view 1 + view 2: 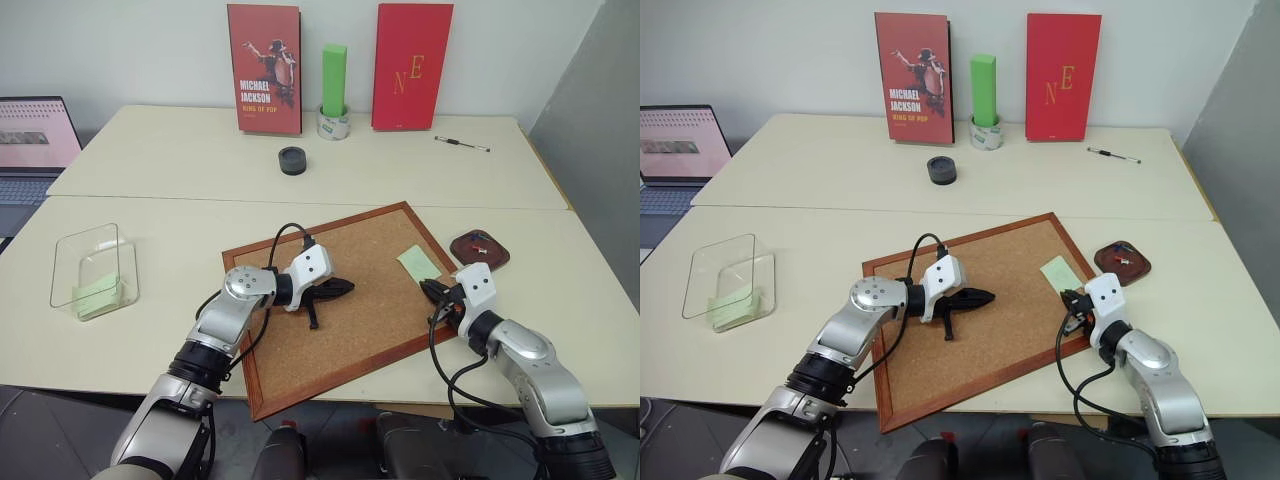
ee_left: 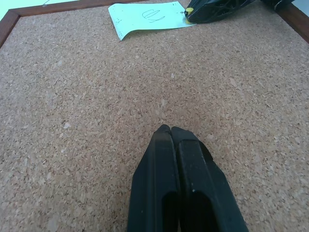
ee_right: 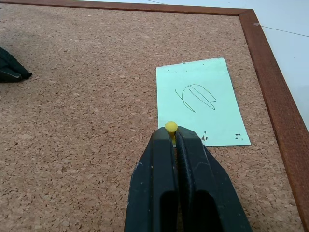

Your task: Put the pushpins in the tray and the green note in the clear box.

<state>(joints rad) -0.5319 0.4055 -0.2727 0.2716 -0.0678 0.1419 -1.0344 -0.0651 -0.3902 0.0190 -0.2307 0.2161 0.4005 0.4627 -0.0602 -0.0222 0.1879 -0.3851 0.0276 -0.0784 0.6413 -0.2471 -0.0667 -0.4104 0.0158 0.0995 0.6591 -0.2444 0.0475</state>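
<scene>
A pale-green note point(image 3: 200, 101) with a pen scribble lies flat on the corkboard point(image 1: 350, 320), near its right edge. My right gripper point(image 3: 171, 131) is shut on a yellow-headed pushpin point(image 3: 171, 127) at the note's near edge. My left gripper point(image 1: 345, 288) is shut and empty, low over the middle of the board. The dark reddish tray point(image 1: 496, 256) sits just right of the board with small pins in it. The clear box point(image 1: 62, 268) stands at the left and holds a green slip point(image 1: 97, 294).
A laptop point(image 1: 30, 140) is at the far left edge. At the back stand two red books, a green block point(image 1: 334, 80) in a tape roll, a black round piece point(image 1: 292, 160) and a pen point(image 1: 462, 144).
</scene>
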